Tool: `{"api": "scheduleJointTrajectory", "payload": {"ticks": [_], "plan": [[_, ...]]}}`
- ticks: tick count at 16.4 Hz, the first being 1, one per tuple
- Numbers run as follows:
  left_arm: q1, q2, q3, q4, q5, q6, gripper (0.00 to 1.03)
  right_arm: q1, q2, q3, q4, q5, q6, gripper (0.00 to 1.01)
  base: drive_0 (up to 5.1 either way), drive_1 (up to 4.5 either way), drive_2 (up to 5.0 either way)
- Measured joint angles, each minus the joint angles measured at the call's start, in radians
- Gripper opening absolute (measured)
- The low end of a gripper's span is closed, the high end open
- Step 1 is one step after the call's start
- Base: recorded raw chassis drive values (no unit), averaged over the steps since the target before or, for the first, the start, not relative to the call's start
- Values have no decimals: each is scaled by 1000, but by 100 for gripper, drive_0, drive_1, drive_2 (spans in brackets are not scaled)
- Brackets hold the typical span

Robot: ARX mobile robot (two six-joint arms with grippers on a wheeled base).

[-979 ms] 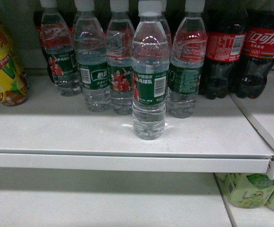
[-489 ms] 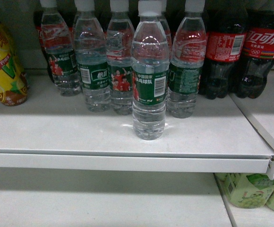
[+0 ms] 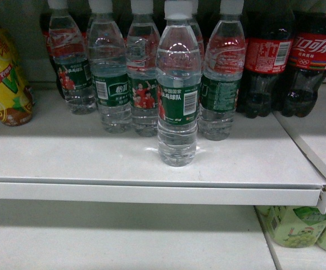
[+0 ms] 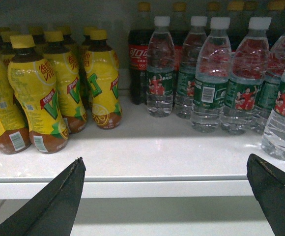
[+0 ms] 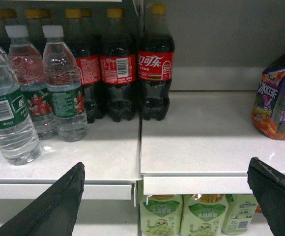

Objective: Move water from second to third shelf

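One water bottle (image 3: pixel 177 84) stands alone near the front of the white shelf (image 3: pixel 67 157), clear with a white cap and a green label. It appears at the right edge of the left wrist view as the water bottle (image 4: pixel 282 118), and at the left edge of the right wrist view as the water bottle (image 5: pixel 7 118). Behind it stands a row of like water bottles (image 3: pixel 109 79). My left gripper (image 4: pixel 164 164) hangs open in front of the shelf edge, left of that bottle. My right gripper (image 5: pixel 166 167) is also open and empty, right of it. Neither gripper shows in the head view.
Yellow drink bottles (image 4: pixel 37 93) crowd the shelf's left end. Dark cola bottles (image 3: pixel 289 62) stand to the right of the water. A purple bottle (image 5: pixel 280 93) sits on the neighbouring shelf section. Green grape drink bottles (image 5: pixel 201 214) stand on the lower shelf (image 3: pixel 123 242).
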Motion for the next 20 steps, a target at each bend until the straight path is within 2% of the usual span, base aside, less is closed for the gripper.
{"api": "scheduleJointTrajectory", "payload": {"ticks": [3,4,5,6,8,9,11,13,14,18,20], "plan": [[0,0,0,0,0,0,98,0,0,0,0,0,0,98,0,0,0],[0,0,0,0,0,0,98,-48,43,14,-38,-102,38,98,0,0,0],[0,0,0,1,0,0,98,-116,161,38,29,-186,69,98,0,0,0],[0,0,0,0,0,0,98,-172,285,84,131,-249,84,98,0,0,0],[0,0,0,0,0,0,98,-175,500,214,307,-304,83,98,0,0,0],[0,0,0,0,0,0,98,-162,623,288,383,-299,76,98,0,0,0],[0,0,0,0,0,0,98,-117,816,397,454,-283,66,98,0,0,0],[0,0,0,0,0,0,98,-51,935,438,491,-278,55,98,0,0,0],[0,0,0,0,0,0,98,-2,993,439,528,-264,48,98,0,0,0],[0,0,0,0,0,0,98,216,1222,439,659,-202,-20,98,0,0,0],[0,0,0,0,0,0,98,329,1341,449,702,-168,-28,98,0,0,0]]}}
